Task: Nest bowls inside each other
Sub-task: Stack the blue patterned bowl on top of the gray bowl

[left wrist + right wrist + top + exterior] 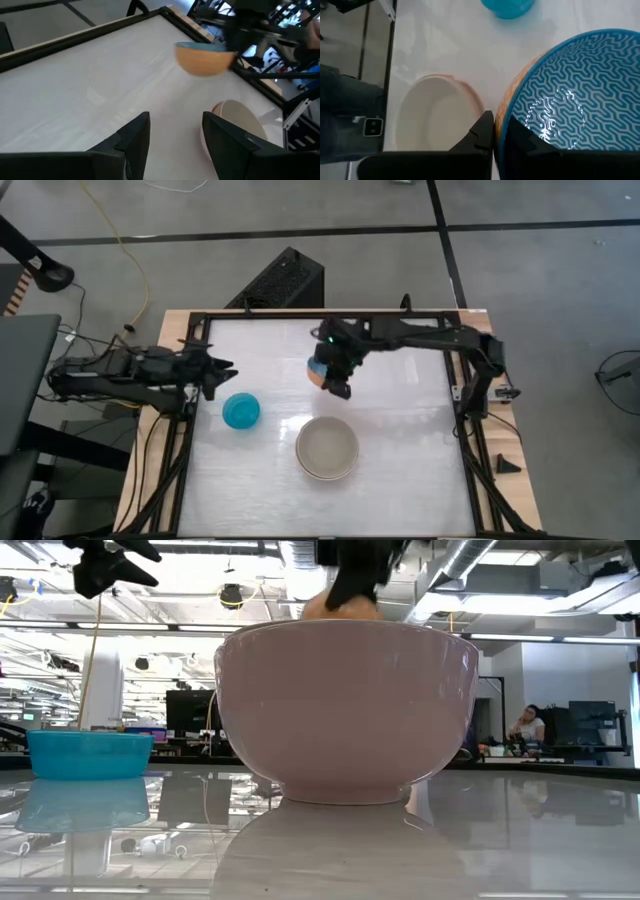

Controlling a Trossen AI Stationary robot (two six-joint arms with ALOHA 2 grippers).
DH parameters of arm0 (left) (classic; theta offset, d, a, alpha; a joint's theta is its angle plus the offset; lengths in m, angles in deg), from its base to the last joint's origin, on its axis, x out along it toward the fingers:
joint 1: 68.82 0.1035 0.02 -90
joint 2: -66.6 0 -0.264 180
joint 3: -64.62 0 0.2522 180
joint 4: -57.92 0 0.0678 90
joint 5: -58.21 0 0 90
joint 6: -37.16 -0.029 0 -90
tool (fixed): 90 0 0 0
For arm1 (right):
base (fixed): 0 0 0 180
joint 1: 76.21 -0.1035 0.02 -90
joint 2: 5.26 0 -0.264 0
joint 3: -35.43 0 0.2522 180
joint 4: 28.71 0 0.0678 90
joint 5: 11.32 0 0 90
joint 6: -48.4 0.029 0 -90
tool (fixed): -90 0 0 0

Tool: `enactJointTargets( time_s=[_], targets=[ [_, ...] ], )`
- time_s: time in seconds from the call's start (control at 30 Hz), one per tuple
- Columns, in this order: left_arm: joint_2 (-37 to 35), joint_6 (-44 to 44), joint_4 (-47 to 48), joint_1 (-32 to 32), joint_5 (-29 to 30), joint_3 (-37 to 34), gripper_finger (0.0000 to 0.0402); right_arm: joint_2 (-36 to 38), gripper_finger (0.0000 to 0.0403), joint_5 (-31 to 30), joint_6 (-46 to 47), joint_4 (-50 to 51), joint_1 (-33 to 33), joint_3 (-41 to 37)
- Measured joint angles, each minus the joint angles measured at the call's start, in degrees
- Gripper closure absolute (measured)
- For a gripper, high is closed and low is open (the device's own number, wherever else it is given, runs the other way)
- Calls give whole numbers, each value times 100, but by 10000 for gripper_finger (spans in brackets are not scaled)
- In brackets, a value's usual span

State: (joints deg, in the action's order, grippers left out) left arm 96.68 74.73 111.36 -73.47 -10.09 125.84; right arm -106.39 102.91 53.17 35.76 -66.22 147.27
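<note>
My right gripper (pixel 337 383) hangs over the middle of the table, shut on an orange bowl (pixel 204 59) that has a light blue patterned inside. Toward the near edge, a cream-white bowl (pixel 327 448) rests on its base, with a pinkish outer wall. A small bright teal bowl (pixel 240 410) stands on the table to the left. Beyond the teal bowl, my left gripper (pixel 175 135) waits open at the table's left edge, nothing between its fingers. My right gripper pinches the rim of the held bowl (pixel 500 125), one finger outside the orange wall (pixel 481 131), the other inside the blue one. The fingers slant down from the far right. The held bowl is lifted clear of the table, mouth up and slightly tilted.
A black frame (pixel 300 315) runs around the white tabletop. The left arm lies along the left edge. Bare tabletop shows on the right side and along the near edge.
</note>
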Motion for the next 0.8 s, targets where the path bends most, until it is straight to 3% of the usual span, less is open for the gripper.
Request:
enactJointTargets(
  time_s=[0.27, 0.5, 0.63, 0.8],
  targets=[
    [-564, -74, 466, 0, -45, 0, 231, 673, 358, -1695, 1367, 49, -1288, -59],
    [-724, -114, 557, 0, -195, 0, 231, 1320, 358, -2945, 3063, -272, -2548, -904],
    [-727, -115, 556, 0, -241, 0, 231, 1695, 358, -3553, 3766, -1738, -3242, -1645],
    [-727, -86, 555, 0, -237, 0, 231, 1776, 358, -3598, 3952, -5093, -3556, -2695]
  ],
)
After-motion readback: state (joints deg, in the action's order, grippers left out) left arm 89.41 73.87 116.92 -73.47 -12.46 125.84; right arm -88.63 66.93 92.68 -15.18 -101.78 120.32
